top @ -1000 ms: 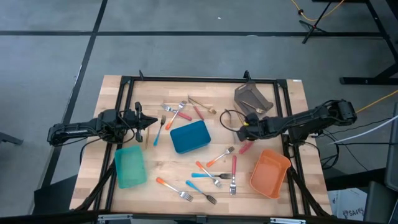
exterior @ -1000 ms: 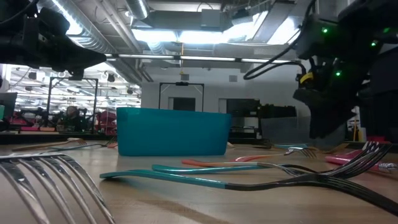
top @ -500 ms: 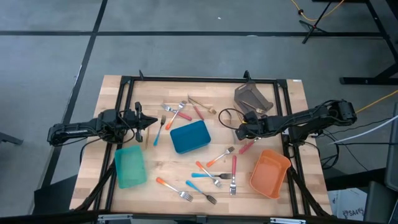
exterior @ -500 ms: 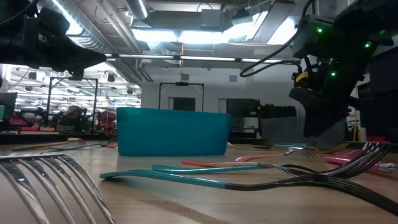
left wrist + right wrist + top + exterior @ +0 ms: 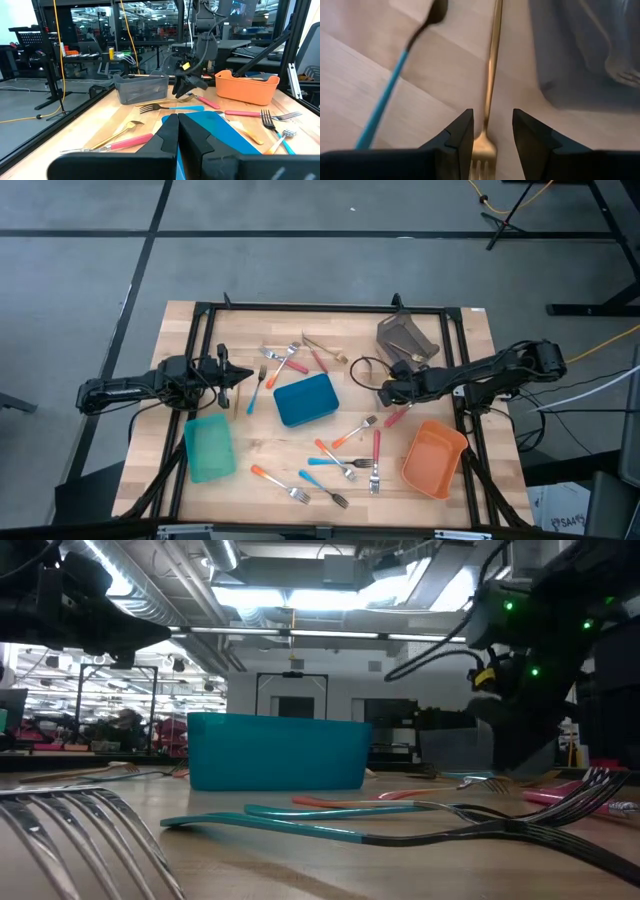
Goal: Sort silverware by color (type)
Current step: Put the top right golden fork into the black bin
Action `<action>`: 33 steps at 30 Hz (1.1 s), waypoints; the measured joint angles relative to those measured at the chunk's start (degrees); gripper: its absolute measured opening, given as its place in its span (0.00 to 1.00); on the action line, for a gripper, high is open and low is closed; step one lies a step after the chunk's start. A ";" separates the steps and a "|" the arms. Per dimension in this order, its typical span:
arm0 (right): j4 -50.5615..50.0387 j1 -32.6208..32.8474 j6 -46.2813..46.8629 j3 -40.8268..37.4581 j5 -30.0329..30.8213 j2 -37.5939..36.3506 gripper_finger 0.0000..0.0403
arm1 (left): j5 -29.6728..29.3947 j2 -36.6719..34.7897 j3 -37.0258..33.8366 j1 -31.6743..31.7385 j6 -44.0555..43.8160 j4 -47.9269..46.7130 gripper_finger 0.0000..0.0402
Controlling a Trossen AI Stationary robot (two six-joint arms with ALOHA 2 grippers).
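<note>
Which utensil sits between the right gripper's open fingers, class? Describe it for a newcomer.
Find the grey bin at the table's far right. Beside it, below the right gripper, lies a gold fork, lengthwise between the fingers. It is gold all over; the neighbouring fork has a blue handle.

Gold fork [image 5: 487,100], blue-handled fork [image 5: 395,80], translucent grey bin [image 5: 405,336], orange bin [image 5: 433,459], teal bin [image 5: 209,448], pale wood table [image 5: 260,450].

On the tabletop [image 5: 450,330], one bin [image 5: 305,399] sits at the centre. A second bin [image 5: 209,447] lies toward the front left, a third [image 5: 433,457] front right, a fourth [image 5: 405,337] rear right. Forks [image 5: 345,463] are scattered before the centre bin, more utensils [image 5: 290,360] behind it.
</note>
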 joint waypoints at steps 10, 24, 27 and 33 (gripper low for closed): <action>3.70 0.04 0.01 0.18 0.19 5.87 0.31 | 0.00 0.01 0.01 0.01 0.01 -0.02 0.01; 4.34 0.11 0.04 0.17 -1.10 6.36 0.31 | 0.00 -0.01 -0.01 -0.01 0.01 -0.02 0.01; 4.34 0.11 0.04 0.15 -1.12 6.38 0.31 | 0.00 0.01 -0.01 0.01 0.01 0.00 0.01; 4.61 0.13 0.04 0.15 -1.56 6.42 0.23 | 0.01 0.01 0.00 0.00 -0.01 -0.02 0.01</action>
